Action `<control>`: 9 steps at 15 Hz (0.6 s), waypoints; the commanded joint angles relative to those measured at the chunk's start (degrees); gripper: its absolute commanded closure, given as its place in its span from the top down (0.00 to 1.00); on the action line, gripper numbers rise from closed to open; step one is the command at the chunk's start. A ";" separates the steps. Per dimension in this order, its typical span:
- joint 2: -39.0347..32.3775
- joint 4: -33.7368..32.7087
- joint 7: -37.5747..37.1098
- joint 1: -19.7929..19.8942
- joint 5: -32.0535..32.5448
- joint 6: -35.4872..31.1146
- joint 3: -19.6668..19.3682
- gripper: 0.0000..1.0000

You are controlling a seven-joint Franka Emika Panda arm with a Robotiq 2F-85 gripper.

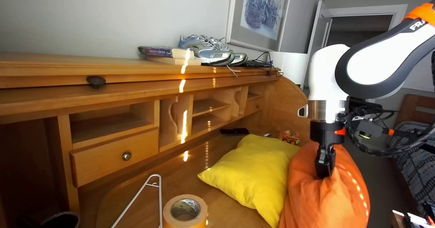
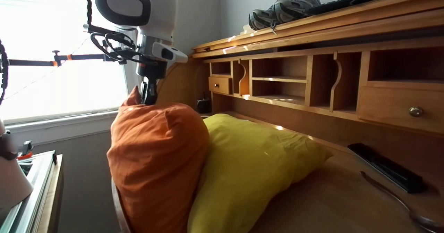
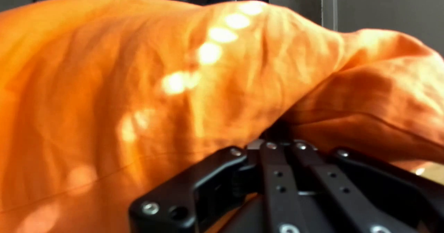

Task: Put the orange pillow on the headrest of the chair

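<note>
The step in hand looks like the placing, with release not yet made. The next move, I judge, calls for settling the orange pillow (image 1: 326,200) onto the headrest (image 2: 119,207), then parting the jaws and lifting away without dragging cloth along; leaned too far over, it might only be propped by the yellow pillow (image 1: 253,172).

The tool (image 1: 325,172) points down, its end sunk among folds at the top of the orange pillow. In the wrist view the jaws converge right of the lower middle, seemingly clamped on a pinch of fabric, though their ends are hidden. The orange pillow fills the lower right in an exterior view, touching the yellow one on the desk (image 1: 231,214). The headrest shows at the lower left, beside the orange pillow; whether it bears weight cannot be told.
</note>
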State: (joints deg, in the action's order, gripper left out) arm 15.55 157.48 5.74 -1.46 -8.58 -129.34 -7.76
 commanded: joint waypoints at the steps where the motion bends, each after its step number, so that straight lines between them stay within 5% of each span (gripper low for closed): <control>1: -8.58 -0.07 3.96 0.93 -0.56 -1.17 0.54 0.00; 9: -18.01 -0.37 -7.43 3.85 16.51 -12.08 3.35 0.00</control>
State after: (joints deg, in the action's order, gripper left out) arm 3.52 157.17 3.40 0.77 1.01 -134.69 -5.46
